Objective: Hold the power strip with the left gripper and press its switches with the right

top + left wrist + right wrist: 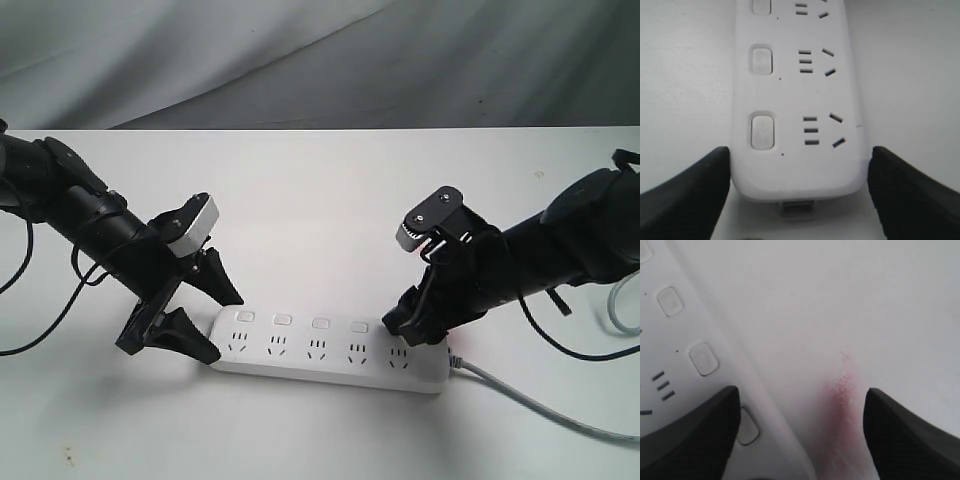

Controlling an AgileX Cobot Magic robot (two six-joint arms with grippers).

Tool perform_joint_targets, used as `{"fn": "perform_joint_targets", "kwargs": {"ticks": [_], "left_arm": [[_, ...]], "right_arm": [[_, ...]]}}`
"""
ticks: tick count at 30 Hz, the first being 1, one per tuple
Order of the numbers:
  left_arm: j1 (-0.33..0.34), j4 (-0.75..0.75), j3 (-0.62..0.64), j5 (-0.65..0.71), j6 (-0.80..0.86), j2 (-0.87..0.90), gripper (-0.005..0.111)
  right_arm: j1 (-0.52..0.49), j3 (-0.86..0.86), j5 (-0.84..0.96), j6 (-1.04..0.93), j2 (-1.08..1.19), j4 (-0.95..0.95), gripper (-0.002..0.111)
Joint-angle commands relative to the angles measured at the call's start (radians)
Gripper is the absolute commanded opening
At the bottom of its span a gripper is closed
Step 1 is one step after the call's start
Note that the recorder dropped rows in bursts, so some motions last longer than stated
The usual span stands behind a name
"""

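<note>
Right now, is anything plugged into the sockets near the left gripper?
No, every socket on the power strip in the left wrist view shows empty slots.

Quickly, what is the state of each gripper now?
Left gripper: jaws on both sides of the power strip end; whether they clamp it cannot be told.
Right gripper: open, holding nothing.

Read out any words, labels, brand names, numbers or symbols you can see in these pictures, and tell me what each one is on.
No word, brand or number can be read in any view.
The power strip is plain white, with no printing visible.
Of the switches, the nearest has a faint mark that is too blurred to read.
The reddish smear on the table is a stain, not writing.
</note>
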Motion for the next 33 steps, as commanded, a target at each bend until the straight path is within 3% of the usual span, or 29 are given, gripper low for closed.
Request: {"fn": "perform_joint_targets", "kwargs": {"ticks": [1, 6, 12, 15, 17, 18, 21, 23, 33], "left_arm": [[0.000, 0.001, -0.005, -0.029, 0.008, 0.000, 0.049], [0.000, 0.001, -0.005, -0.029, 0.008, 0.000, 0.049], [0.000, 0.001, -0.005, -0.029, 0.008, 0.000, 0.049], [0.000, 0.001, -0.005, -0.029, 0.008, 0.000, 0.049], [0.000, 0.001, -0.005, -0.029, 0.008, 0.000, 0.049], [0.000, 0.001, -0.005, -0.029, 0.008, 0.000, 0.049], [0.000, 0.001, -0.005, -0.029, 0.008, 0.000, 0.049], [0.000, 0.001, -0.005, -0.029, 0.008, 0.000, 0.049], [0.000, 0.001, -0.005, -0.029, 0.008, 0.000, 0.049]], "right_arm": [[-0.007, 0.015, -0.060, -0.052, -0.065, 0.009, 0.064], [-0.009, -0.052, -0.056, 0.000, -0.267, 0.046, 0.064], [-0.009, -0.099, -0.278, 0.187, -0.524, 0.051, 0.064], [-0.009, -0.099, -0.304, 0.228, -0.658, 0.054, 0.063], [-0.009, -0.099, -0.263, 0.304, -0.745, 0.075, 0.053], [-0.009, -0.099, -0.228, 0.362, -0.807, 0.077, 0.040], [-0.009, -0.099, -0.103, 0.469, -0.922, 0.080, 0.015], [-0.009, -0.099, -0.044, 0.487, -0.973, 0.095, 0.007], [-0.009, -0.099, -0.037, 0.487, -1.052, 0.095, 0.003]]}}
